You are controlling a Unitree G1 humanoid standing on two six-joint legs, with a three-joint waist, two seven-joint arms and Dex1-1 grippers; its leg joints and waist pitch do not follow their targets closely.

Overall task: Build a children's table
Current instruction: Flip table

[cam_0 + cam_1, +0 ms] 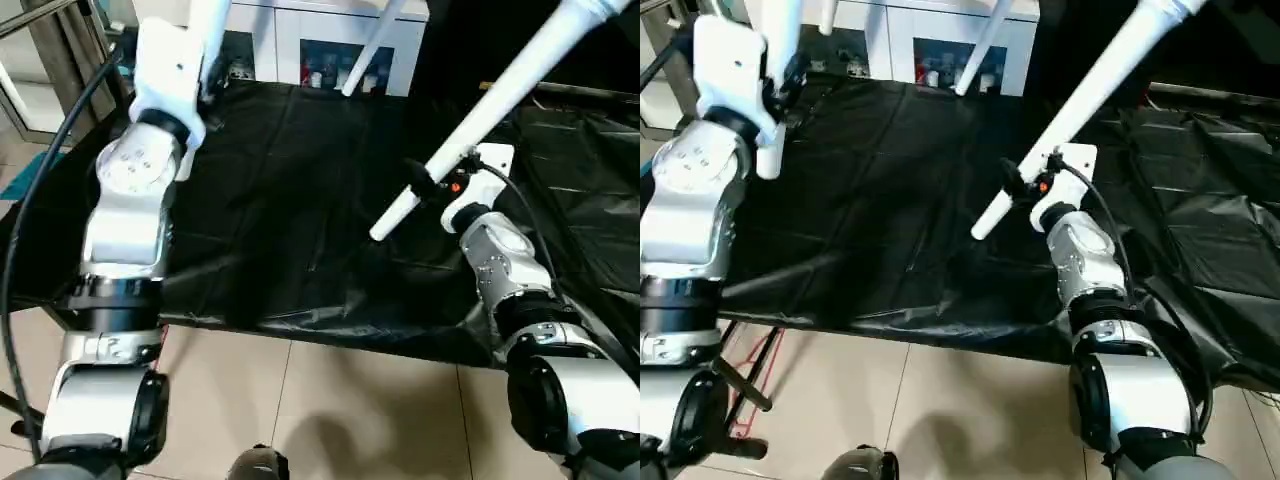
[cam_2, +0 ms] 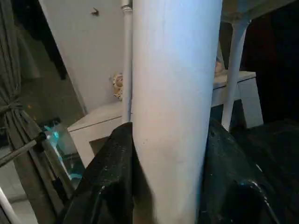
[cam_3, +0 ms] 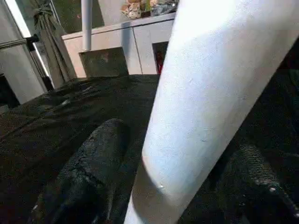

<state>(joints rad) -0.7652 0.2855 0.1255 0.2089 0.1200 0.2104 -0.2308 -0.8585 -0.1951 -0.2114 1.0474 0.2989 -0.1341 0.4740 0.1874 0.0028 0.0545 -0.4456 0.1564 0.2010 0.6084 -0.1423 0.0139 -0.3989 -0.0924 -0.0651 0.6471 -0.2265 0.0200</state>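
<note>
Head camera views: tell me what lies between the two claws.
In the left eye view, bare black sheeting spans the stretch between the left claw and the right claw; nothing rests on it.

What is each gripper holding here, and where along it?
Left gripper: a white table leg, hold point along it unclear. Right gripper: another white leg, near its narrow lower end.

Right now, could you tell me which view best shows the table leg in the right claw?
The left eye view: the leg slants there almost whole above the right claw. The right eye view crops it slightly; the right wrist view gives a close stretch.
</note>
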